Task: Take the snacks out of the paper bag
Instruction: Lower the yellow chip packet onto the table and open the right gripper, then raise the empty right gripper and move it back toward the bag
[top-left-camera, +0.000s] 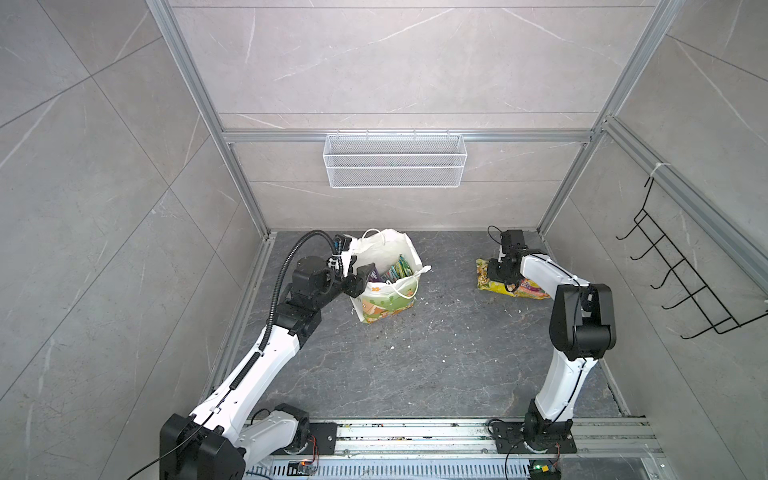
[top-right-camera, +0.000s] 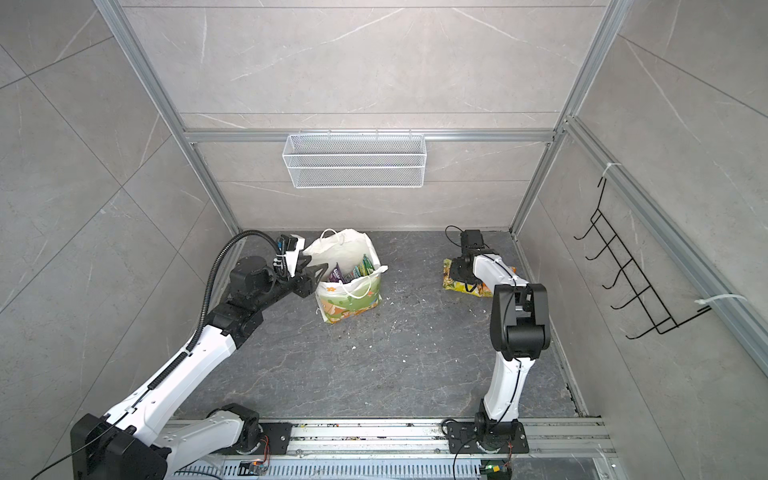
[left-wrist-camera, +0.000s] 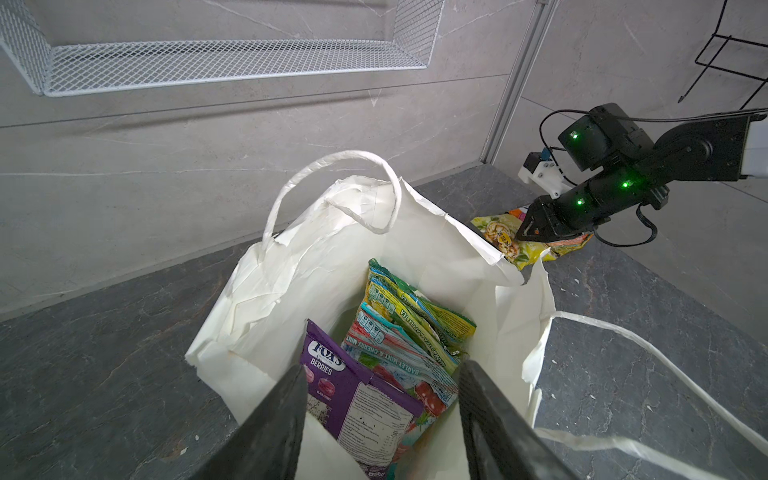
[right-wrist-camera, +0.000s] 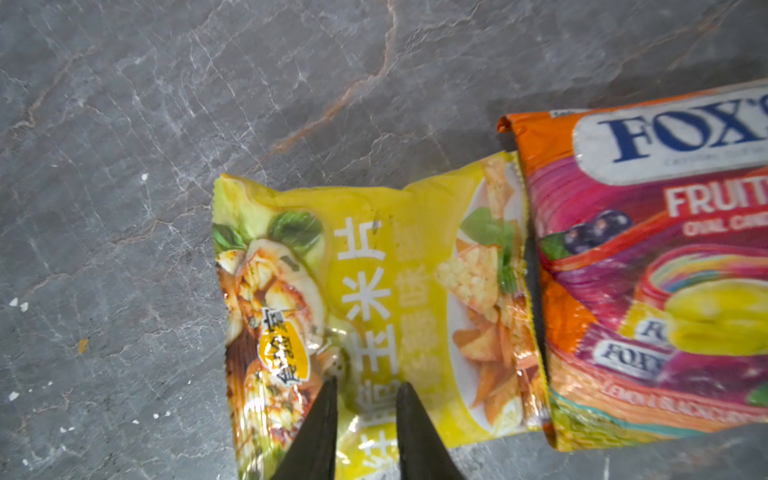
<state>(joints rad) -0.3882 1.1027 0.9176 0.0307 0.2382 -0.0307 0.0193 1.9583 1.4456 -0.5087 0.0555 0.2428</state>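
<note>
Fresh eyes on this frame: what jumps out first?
The white paper bag standing open at the back left of the table, bright packets inside, with the open left gripper at its mouth. Off to the right, a yellow packet and an orange-pink FOX'S packet lie on the table, the right gripper over the yellow one.

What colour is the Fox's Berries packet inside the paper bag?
Purple, with white lettering. The Berries packet shows best in the left wrist view.

On grey bench (right-wrist-camera: 124, 124): yellow packet (right-wrist-camera: 374, 299) flat, FOX'S packet (right-wrist-camera: 665, 270) just beside it; fingers (right-wrist-camera: 318, 432) narrowly apart over yellow packet's edge.
</note>
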